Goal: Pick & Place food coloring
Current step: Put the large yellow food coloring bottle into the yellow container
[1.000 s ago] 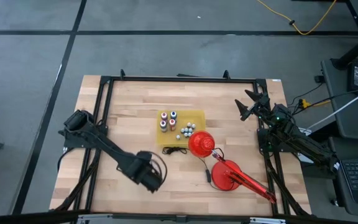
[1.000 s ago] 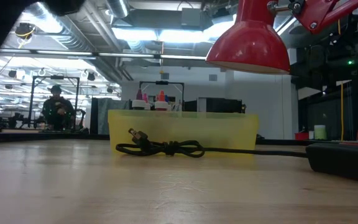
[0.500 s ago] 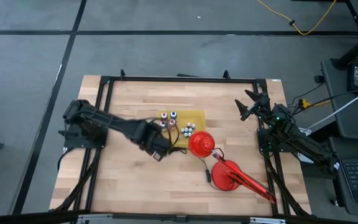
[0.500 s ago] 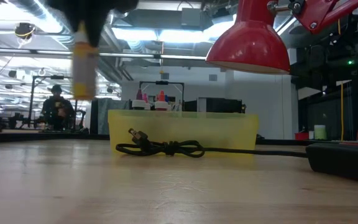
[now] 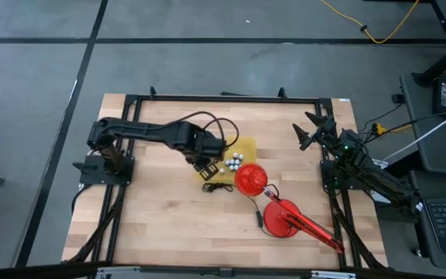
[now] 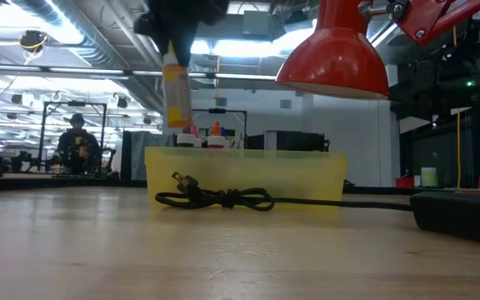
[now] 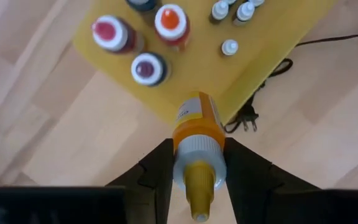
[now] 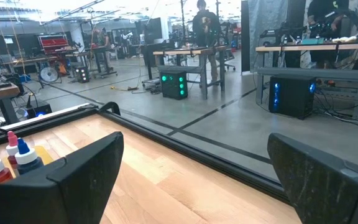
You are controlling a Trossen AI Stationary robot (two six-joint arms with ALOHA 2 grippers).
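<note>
My left gripper (image 5: 205, 161) hovers over the near left corner of the yellow tray (image 5: 244, 146) and is shut on a yellow food coloring bottle (image 6: 176, 93). The left wrist view looks down on this bottle (image 7: 196, 124), cap up. Beneath it, other bottles stand upright in the tray (image 7: 263, 46): pink-red top (image 7: 109, 32), orange top (image 7: 169, 20), purple top (image 7: 148, 67), plus tiny white-capped ones (image 7: 230, 46). In the low view, two tops (image 6: 216, 129) peek above the tray wall (image 6: 307, 179). My right gripper (image 5: 310, 130) waits open at the table's far right. My left gripper pinches the yellow bottle between its two fingers (image 7: 160, 171) at the white collar (image 7: 197, 152) just under the cap, coming from above and pointing down. The bottle hangs below the fingers, nearly upright, lifted clear above the tray's rim.
A red desk lamp stands right of the tray, its shade (image 5: 248, 179) beside the tray's near right corner and its base (image 5: 283, 219) nearer the table's near edge. A black cord with a plug (image 5: 219, 187) lies along the tray's near wall. Bare wood spreads to the left.
My left arm has swung from the near left part of the table toward the far edge and the right, carrying the yellow bottle in the air. The bottle now hangs over the tray's near left corner.
</note>
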